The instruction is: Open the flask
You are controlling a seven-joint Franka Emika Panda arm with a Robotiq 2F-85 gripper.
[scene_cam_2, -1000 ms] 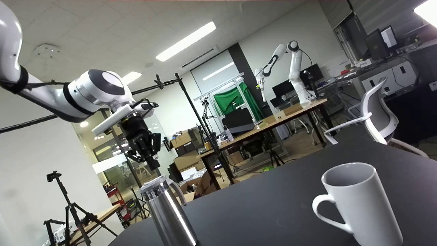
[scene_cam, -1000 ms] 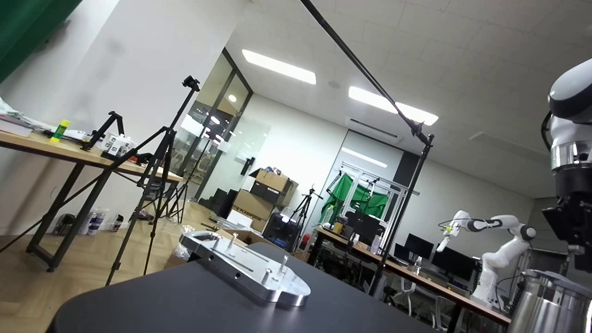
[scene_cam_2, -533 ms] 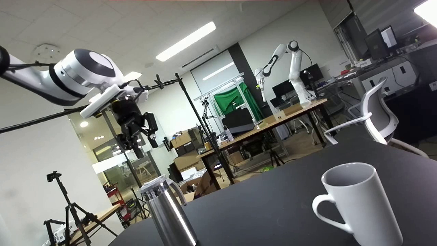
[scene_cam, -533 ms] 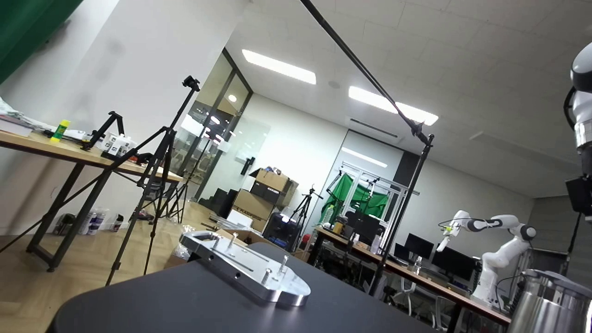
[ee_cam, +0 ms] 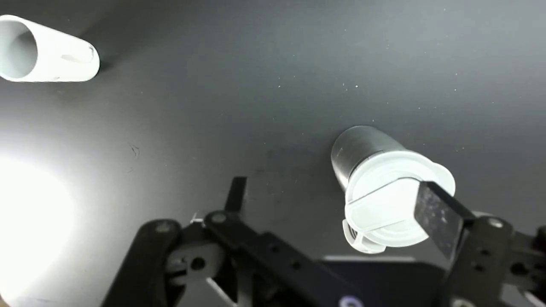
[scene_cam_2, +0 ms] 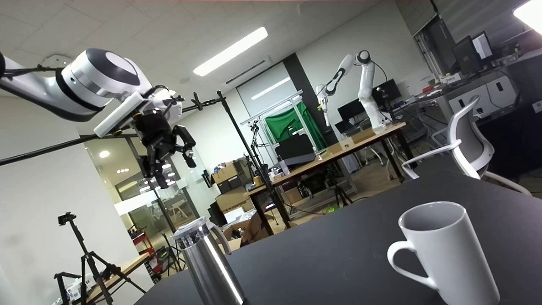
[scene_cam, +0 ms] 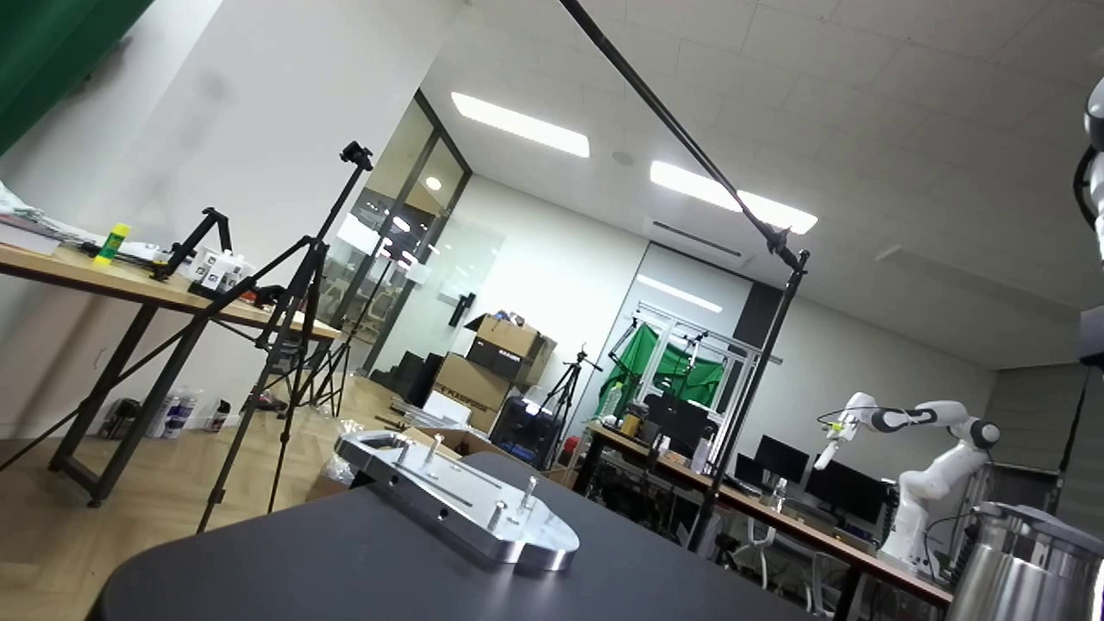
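The flask is a shiny steel jug standing upright on the dark table; its body point(scene_cam_2: 214, 267) shows with a pale lid and a side handle. At the right edge of an exterior view, only the upper part of the flask point(scene_cam: 1026, 565) is visible. My gripper point(scene_cam_2: 175, 171) hangs above the flask, clear of it, with wide-spread jaws and nothing between them. Seen from the wrist, the lid point(ee_cam: 384, 200) lies below the gripper point(ee_cam: 335, 187), towards the right finger point(ee_cam: 441, 215), which hides part of the lid. The lid sits on the flask.
A white mug point(scene_cam_2: 449, 250) stands on the table point(scene_cam_2: 330, 254), well to one side of the flask; the wrist view has this mug point(ee_cam: 64, 55) at upper left. A silver metal plate with pegs point(scene_cam: 466, 500) lies on the table. Tripods point(scene_cam: 297, 285) stand beyond.
The jaws have spread from nearly together to wide apart. My gripper has risen away from the flask and shifted left in an exterior view. The flask and mug have stayed put.
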